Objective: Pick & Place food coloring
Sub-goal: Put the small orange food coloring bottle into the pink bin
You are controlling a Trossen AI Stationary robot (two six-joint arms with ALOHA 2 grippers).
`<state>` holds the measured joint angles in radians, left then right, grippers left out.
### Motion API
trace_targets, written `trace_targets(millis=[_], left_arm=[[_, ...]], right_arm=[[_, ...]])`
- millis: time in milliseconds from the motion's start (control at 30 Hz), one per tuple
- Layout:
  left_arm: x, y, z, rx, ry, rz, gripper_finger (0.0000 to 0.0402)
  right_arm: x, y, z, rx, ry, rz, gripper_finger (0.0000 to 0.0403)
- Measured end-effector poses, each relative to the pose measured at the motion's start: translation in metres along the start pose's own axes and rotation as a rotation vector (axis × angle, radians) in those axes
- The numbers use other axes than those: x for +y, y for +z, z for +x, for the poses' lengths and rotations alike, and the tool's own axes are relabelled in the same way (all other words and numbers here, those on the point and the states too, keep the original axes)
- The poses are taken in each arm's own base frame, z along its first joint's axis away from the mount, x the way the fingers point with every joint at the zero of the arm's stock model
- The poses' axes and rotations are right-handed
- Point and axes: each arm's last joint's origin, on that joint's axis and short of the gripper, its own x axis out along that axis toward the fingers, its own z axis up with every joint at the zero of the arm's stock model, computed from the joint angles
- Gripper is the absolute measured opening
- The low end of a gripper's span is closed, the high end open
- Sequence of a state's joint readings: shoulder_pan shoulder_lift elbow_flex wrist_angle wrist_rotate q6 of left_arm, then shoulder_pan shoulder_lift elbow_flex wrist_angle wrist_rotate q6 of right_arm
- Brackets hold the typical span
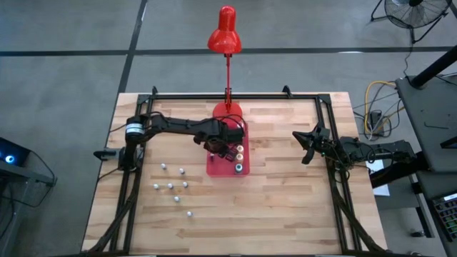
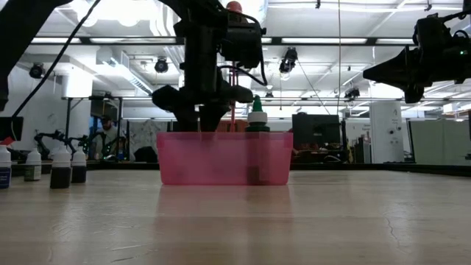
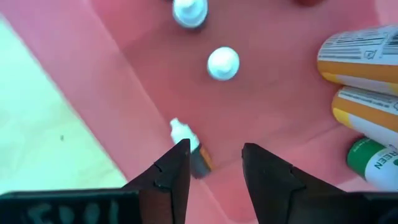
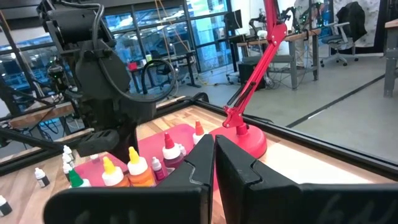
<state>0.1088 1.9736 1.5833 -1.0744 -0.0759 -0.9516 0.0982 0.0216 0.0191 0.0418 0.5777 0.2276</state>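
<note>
Wooden desk (image 1: pixel 285 207) first: your red tray (image 1: pixel 214 170) sits near the middle, just in front of the red lamp (image 1: pixel 227 43), which stands at the far edge. Your left claw (image 3: pixel 214 168) hangs over the tray, fingers parted and empty; a small white-capped bottle (image 3: pixel 189 146) lies on its side on the tray floor just ahead of one fingertip, its long axis slanting across the gap. Two more small bottles stand upright farther inside, and three bigger ones lie or lean at the tray's other side. Your right claw (image 1: pixel 308 145) waits closed near the right edge, well apart. Seven small bottles (image 1: pixel 171 185) remain on the desk, left of the tray
</note>
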Motion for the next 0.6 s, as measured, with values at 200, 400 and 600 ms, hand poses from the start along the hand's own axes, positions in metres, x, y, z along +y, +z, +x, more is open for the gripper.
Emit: trace_targets(millis=[200,400,600], left_arm=[[-0.003,-0.007,0.000,0.037,-0.004,-0.069,0.0117],[-0.004,-0.012,0.001,0.024,0.018,-0.108,0.0117],[-0.001,-0.016,0.013,-0.039,0.070,-0.163,0.0117]], right_arm=[[0.000,0.000,0.000,0.000,0.000,0.000,0.0009],[0.000,0.000,0.000,0.000,0.000,0.000,0.0009],[0.000,0.000,0.000,0.000,0.000,0.000,0.0009]])
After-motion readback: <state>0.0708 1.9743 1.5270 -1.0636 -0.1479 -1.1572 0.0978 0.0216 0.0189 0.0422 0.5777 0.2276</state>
